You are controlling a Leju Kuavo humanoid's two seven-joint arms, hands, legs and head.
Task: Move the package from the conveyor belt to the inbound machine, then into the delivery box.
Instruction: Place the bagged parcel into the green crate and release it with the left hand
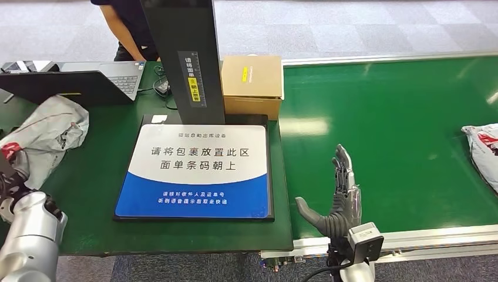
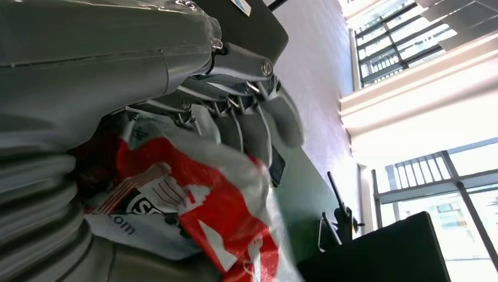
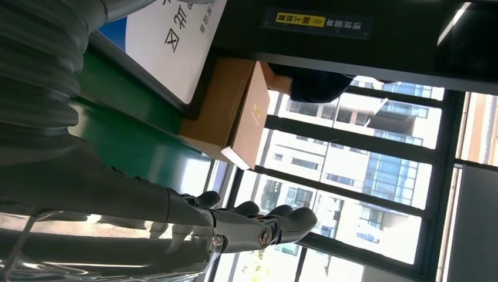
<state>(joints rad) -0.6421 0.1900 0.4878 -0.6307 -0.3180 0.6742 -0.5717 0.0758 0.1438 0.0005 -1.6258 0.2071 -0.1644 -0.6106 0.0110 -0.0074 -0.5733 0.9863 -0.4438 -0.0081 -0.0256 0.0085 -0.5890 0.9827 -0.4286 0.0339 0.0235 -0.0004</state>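
The left hand [image 2: 235, 117] is open beside the package [image 1: 44, 138] at the counter [image 1: 94, 194] edge. The right hand [image 1: 337, 197] is open, empty.

Crinkled glossy plastic package [image 1: 47, 138], matt cardboard box [image 1: 252, 85], smooth green belt [image 1: 399, 135]
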